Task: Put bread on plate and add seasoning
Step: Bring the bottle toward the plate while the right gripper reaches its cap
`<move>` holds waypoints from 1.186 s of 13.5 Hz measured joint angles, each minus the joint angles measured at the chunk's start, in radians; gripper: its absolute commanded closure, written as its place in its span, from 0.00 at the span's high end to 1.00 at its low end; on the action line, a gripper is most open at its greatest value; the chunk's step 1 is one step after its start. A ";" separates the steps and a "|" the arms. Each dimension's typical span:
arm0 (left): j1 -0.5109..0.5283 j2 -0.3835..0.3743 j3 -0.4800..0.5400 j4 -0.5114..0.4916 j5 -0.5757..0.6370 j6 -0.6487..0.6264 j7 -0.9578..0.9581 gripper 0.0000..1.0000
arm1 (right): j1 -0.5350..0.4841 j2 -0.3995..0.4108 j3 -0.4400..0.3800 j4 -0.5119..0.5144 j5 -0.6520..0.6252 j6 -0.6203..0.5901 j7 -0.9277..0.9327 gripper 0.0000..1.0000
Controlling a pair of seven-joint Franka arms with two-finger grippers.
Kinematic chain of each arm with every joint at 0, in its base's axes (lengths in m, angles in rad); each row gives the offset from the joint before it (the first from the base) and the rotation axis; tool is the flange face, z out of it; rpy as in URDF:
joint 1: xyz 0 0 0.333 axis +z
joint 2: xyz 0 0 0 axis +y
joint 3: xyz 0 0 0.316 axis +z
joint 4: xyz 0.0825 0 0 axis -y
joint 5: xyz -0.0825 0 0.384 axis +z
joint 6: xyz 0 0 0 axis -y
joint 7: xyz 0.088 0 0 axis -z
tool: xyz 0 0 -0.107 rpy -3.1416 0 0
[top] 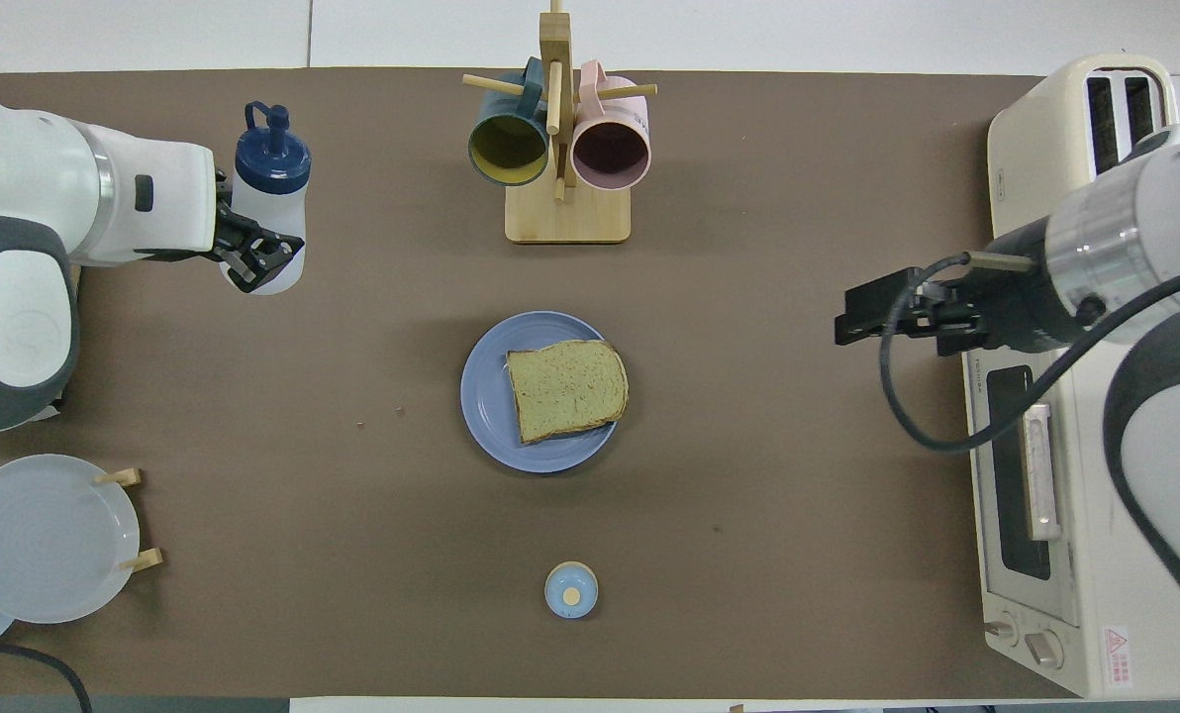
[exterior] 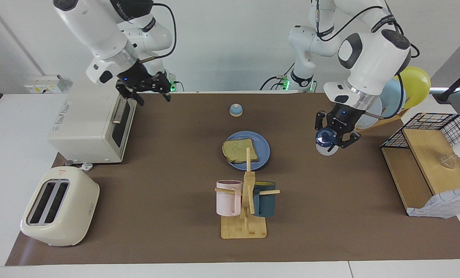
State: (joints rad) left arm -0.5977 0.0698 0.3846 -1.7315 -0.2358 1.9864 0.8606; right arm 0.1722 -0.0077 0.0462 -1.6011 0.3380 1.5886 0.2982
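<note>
Left end effector [exterior: 335, 138] grips seasoning [top: 268, 203]; right end effector [exterior: 149, 94] seemingly open, empty

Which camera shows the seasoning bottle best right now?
The overhead view: the seasoning bottle shows side-on, navy cap and pale body, gripped by the left claw. In the facing view it points toward the camera, so mostly the cap shows.
</note>
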 measured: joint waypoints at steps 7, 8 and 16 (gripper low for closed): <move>-0.058 -0.092 -0.016 -0.103 0.000 -0.133 0.256 0.00 | 0.043 -0.013 -0.003 0.010 0.163 0.050 0.083 1.00; -0.081 -0.103 -0.017 -0.118 0.000 -0.147 0.269 0.00 | 0.044 -0.024 -0.003 0.011 0.166 0.067 0.083 1.00; -0.159 -0.163 -0.030 -0.195 0.000 -0.221 0.279 0.00 | 0.311 0.030 0.021 0.007 0.206 0.412 0.277 1.00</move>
State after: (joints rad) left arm -0.7567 -0.0927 0.3546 -1.9266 -0.2358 1.7652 1.1394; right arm 0.4836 0.0222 0.0671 -1.5939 0.5444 2.0005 0.5753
